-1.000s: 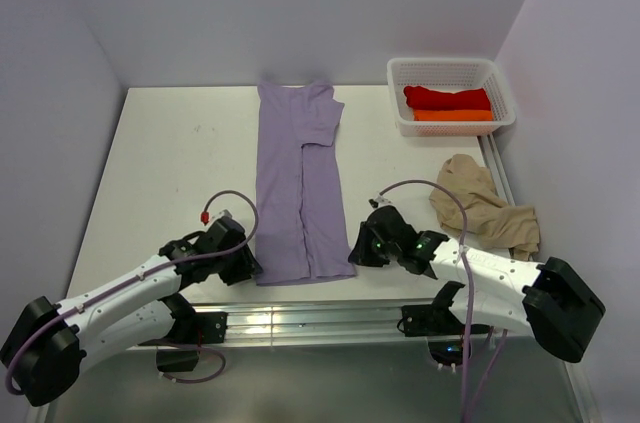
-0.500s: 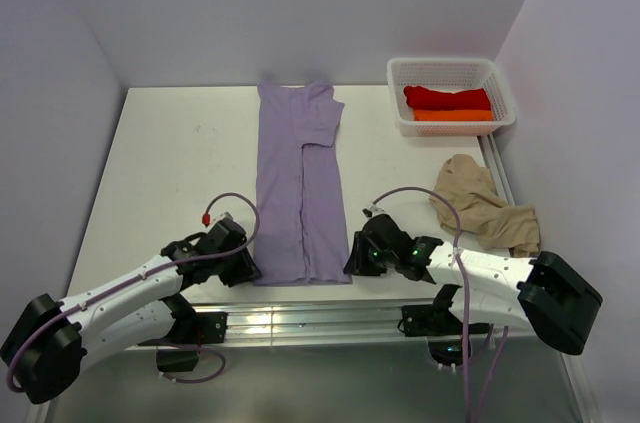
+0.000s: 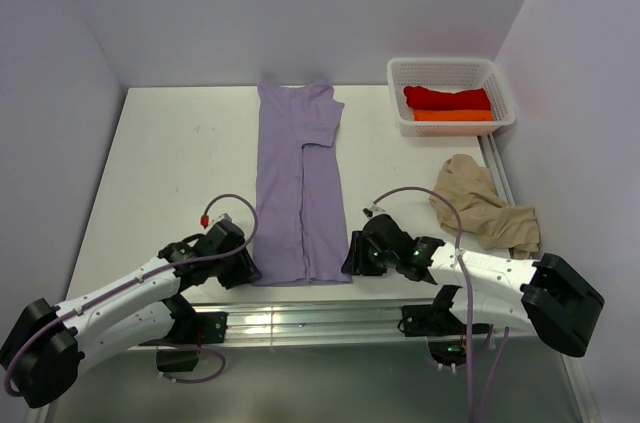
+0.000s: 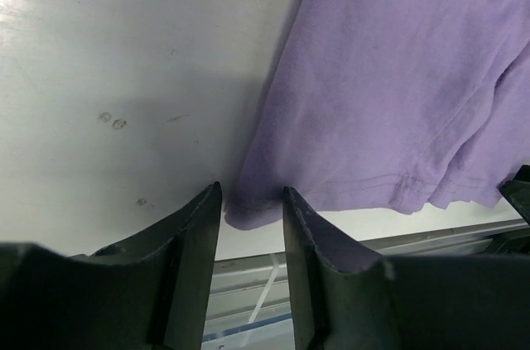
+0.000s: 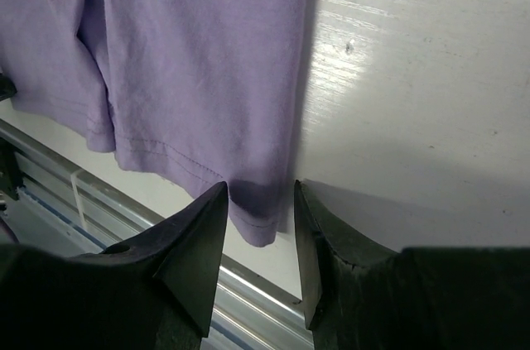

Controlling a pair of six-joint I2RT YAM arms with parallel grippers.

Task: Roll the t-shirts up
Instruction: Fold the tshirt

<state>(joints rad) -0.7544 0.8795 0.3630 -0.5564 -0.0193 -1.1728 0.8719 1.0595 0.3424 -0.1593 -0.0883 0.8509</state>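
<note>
- The light purple short-sleeved cotton t-shirt (image 3: 300, 183) lies flat down the middle of the white table (image 3: 180, 163). Its sides are folded in to make a long narrow strip, collar end at the far edge and hem at the near edge.
- The left gripper (image 3: 240, 268) sits low at the hem's left corner. Its dark fingers are spread, with the cloth corner lying between the tips and not pinched.
- The right gripper (image 3: 355, 255) sits low at the hem's right corner, also spread, with that corner between its tips.
- A crumpled beige-tan t-shirt (image 3: 485, 208) lies on the table to the right, just beyond the right arm and apart from the purple one.
- A white plastic mesh basket (image 3: 455, 127) stands at the far right corner. It holds a rolled red t-shirt (image 3: 447, 97) with a rolled orange t-shirt (image 3: 453, 115) just in front of it.
- A purple cable loop with a red connector (image 3: 206, 214) arches over the left arm near the strip's left edge.
- A silver metal rail (image 3: 300, 315) runs along the near table edge, just below the hem.
- Only the top view shows the basket, the beige shirt and the strip's full length.
- Only the wrist views show the hem stitching, the gap between each pair of fingers, and small scuff marks (image 4: 112, 121) on the table surface.
- The right wrist view also shows the folded flaps overlapping near the hem.
</note>
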